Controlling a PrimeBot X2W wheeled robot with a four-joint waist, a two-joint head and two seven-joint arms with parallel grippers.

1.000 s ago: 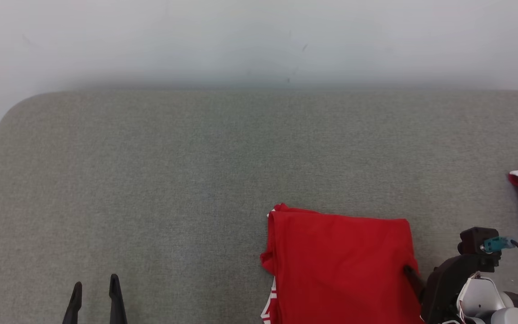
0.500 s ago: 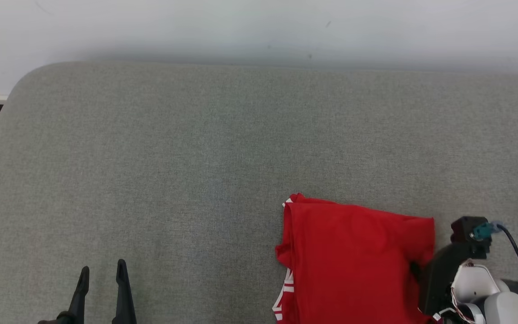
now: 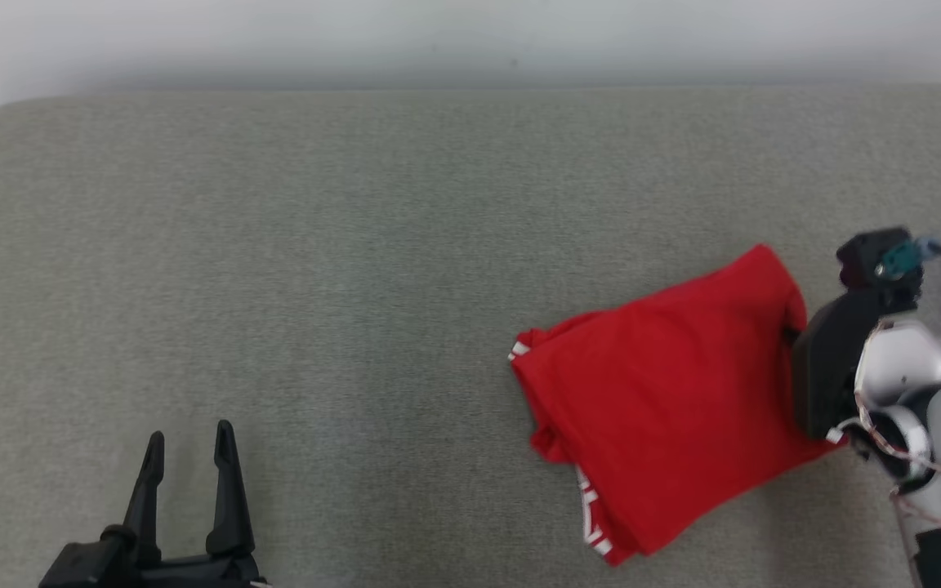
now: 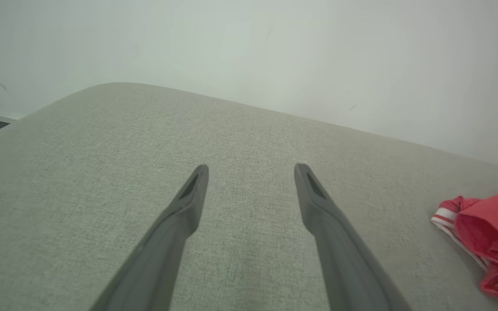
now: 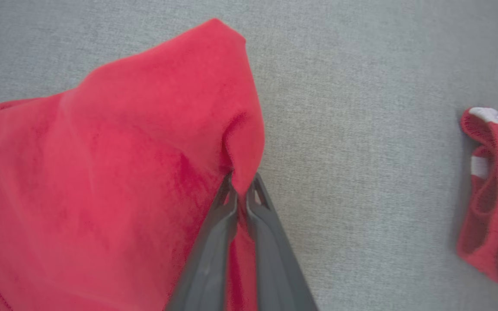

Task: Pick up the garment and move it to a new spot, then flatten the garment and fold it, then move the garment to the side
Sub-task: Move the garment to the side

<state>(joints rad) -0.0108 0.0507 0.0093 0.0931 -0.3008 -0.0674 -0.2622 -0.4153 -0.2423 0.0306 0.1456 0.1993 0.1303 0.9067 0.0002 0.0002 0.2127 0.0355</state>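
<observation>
Right wrist view, right gripper (image 5: 242, 186) clenched on edge of red garment (image 5: 102, 172), left gripper (image 3: 190, 433) spread wide, well apart.

Right wrist camera. The right gripper (image 5: 242, 185) comes up from 6 o'clock, its two dark fingers (image 5: 211, 255) pressed nearly together with a fold of the red garment (image 5: 115, 155) pinched between the tips. The cloth bunches into a small pucker just above the tips. From the pinch the garment rises to a rounded peak toward 12 o'clock and spreads across the whole 7-to-11 o'clock side, running off the frame edge there; a strip of red also shows between the fingers lower down. Grey woven surface (image 5: 361, 103) covers the 12-to-5 o'clock side. At 3 o'clock, well apart from the gripper, lies a second red cloth (image 5: 493, 203) with white trim, crumpled, cut off by the frame edge.
</observation>
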